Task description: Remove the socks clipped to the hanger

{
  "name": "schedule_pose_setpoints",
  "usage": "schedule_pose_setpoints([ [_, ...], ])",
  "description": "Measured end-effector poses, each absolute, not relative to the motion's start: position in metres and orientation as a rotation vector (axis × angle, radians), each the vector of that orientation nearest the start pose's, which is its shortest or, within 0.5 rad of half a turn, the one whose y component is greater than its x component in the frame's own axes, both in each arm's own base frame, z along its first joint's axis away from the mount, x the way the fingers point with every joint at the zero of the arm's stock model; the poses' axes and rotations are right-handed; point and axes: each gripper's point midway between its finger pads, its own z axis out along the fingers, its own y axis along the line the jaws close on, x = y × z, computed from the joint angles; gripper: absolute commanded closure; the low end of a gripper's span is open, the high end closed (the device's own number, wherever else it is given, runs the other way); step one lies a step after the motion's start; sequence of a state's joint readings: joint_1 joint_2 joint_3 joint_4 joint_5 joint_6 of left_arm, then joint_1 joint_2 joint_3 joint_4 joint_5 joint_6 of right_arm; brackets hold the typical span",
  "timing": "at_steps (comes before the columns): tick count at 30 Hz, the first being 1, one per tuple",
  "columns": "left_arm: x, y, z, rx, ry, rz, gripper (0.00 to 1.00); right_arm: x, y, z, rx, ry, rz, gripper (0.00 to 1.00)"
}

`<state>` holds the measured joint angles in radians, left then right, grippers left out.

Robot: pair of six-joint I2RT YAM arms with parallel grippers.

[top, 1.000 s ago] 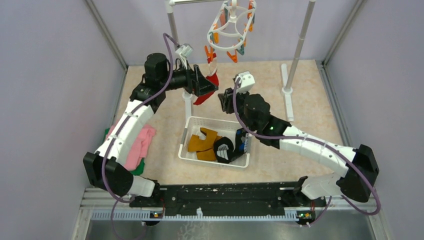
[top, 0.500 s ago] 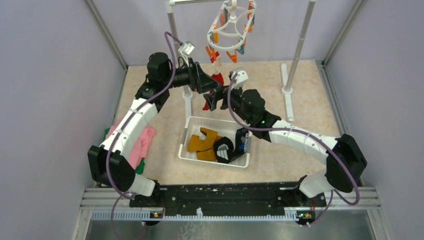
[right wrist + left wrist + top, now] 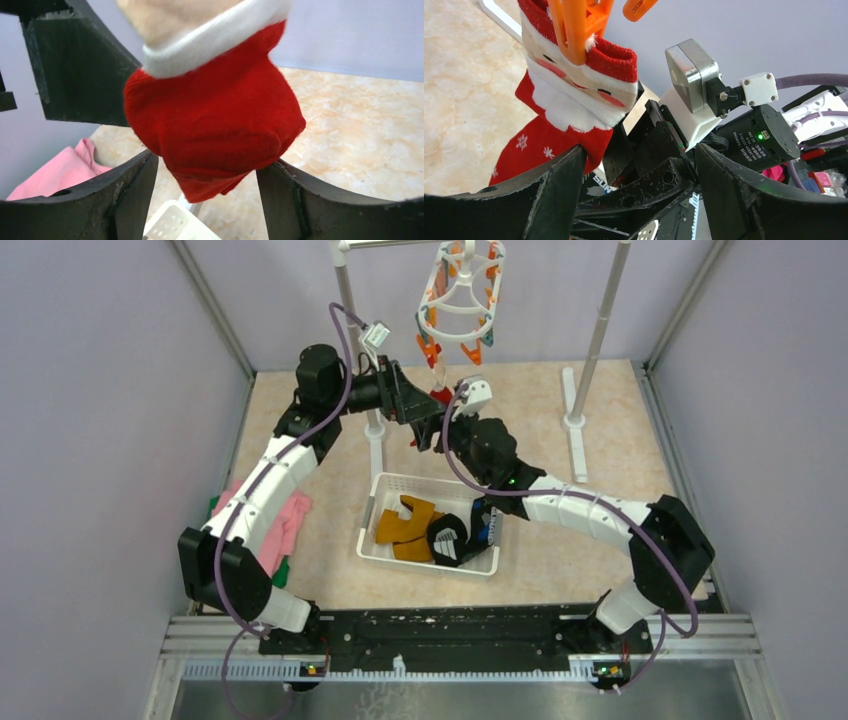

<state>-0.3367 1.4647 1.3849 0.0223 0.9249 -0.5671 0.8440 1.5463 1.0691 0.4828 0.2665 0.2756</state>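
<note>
The white hanger [image 3: 460,295] hangs from the rack bar with orange and teal clips. One red sock with a Santa face and snowflakes [image 3: 569,100] hangs from an orange clip [image 3: 574,30]; it also shows in the top view [image 3: 438,393]. My left gripper [image 3: 639,185] is open beside the sock's upper part, with nothing in it. My right gripper [image 3: 207,195] is open, with the sock's red toe [image 3: 215,125] hanging between its jaws. In the top view both grippers, left [image 3: 425,415] and right [image 3: 430,435], meet under the hanger.
A white mesh basket [image 3: 380,540] below holds a mustard sock [image 3: 405,525] and a black sock [image 3: 450,537]. Pink and green cloth [image 3: 280,525] lies at the left. The rack's white poles [image 3: 600,330] and foot [image 3: 575,425] stand behind.
My right gripper has moved down and left to the hanging red sock, so the toe is now between its jaws. My left gripper rose slightly. The hanger shifted a little.
</note>
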Motion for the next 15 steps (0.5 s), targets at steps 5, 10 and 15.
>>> schedule_pose_setpoints([
  [5, 0.327, -0.278, 0.375, 0.566, 1.708, -1.428, 0.15, 0.373, 0.347, 0.288, -0.162, 1.546, 0.633, 0.72],
  [10, 0.326, -0.278, 0.375, 0.566, 1.709, -1.427, 0.12, 0.383, 0.343, 0.298, -0.094, 1.519, 0.611, 1.0],
  [15, 0.326, -0.268, 0.37, 0.57, 1.732, -1.378, 0.11, 0.384, 0.34, 0.299, -0.085, 1.516, 0.592, 1.0],
])
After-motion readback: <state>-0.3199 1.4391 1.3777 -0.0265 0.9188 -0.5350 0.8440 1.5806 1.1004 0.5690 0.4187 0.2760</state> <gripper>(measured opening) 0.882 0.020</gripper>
